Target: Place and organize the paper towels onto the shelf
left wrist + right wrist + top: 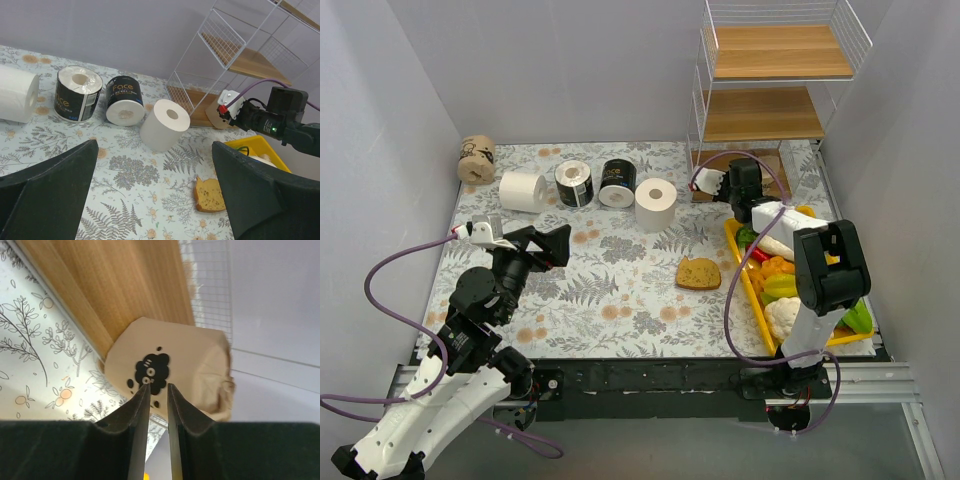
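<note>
The white-wire shelf (pixel 770 90) with wooden boards stands at the back right, its upper boards bare. A tan roll (pixel 477 158), a white roll on its side (pixel 522 191), two black-wrapped rolls (pixel 574 183) (pixel 617 182) and an upright white roll (pixel 656 204) sit along the back. A second tan printed roll (pixel 170 370) lies at the edge of the bottom board (pixel 110 285); it also shows in the left wrist view (pixel 215 116). My right gripper (pixel 156 386) is nearly shut and empty, its tips at that roll. My left gripper (pixel 154 148) is open and empty, above the mat at the left.
A bread slice (pixel 699 273) lies mid-mat. A yellow tray (pixel 735 240) of vegetables runs along the right side under my right arm. Grey walls close in the left, back and right.
</note>
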{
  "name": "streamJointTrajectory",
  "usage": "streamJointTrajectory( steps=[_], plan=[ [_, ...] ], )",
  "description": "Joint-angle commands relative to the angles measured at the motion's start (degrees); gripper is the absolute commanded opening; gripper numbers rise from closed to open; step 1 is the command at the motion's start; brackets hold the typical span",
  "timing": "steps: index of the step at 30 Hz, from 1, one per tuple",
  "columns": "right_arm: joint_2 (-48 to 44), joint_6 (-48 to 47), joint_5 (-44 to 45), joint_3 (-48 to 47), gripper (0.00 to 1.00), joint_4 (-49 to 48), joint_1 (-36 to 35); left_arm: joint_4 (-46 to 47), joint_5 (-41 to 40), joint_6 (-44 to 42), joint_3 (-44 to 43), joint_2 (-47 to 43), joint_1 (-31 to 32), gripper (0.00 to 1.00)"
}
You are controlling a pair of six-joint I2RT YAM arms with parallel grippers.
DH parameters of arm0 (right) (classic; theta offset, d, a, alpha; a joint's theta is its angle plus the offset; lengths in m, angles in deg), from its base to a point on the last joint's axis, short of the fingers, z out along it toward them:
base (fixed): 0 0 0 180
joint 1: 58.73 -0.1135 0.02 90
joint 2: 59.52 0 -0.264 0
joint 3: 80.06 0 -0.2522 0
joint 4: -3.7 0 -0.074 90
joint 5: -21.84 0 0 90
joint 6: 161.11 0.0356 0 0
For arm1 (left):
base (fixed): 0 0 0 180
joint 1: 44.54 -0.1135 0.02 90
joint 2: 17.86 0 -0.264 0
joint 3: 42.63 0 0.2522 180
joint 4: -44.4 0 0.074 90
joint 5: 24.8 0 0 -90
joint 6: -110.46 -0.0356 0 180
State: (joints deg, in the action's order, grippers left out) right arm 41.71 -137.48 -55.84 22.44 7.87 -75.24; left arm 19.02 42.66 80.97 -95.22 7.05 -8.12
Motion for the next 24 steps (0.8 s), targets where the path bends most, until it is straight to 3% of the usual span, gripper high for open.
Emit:
streamJointTrajectory(
  steps=[1, 17, 24],
  plan=[
    [3.7, -1.0, 3.1, -3.3, 0.28, -1.8, 0.6, 0.0, -0.9, -0.2, 0.5, 0.0, -0.4, 0.98],
    [15.4, -1.8, 8.2, -12.8, 0.31, -9.6, 5.1, 0.0, -2.2, -0.4, 0.5, 1.5, -0.4, 0.98],
    [12.2, 1.8, 8.3, -12.4, 0.31, -7.4, 3.8, 0.0, -2.7, -0.5, 0.5, 1.7, -0.4, 0.98]
  ],
)
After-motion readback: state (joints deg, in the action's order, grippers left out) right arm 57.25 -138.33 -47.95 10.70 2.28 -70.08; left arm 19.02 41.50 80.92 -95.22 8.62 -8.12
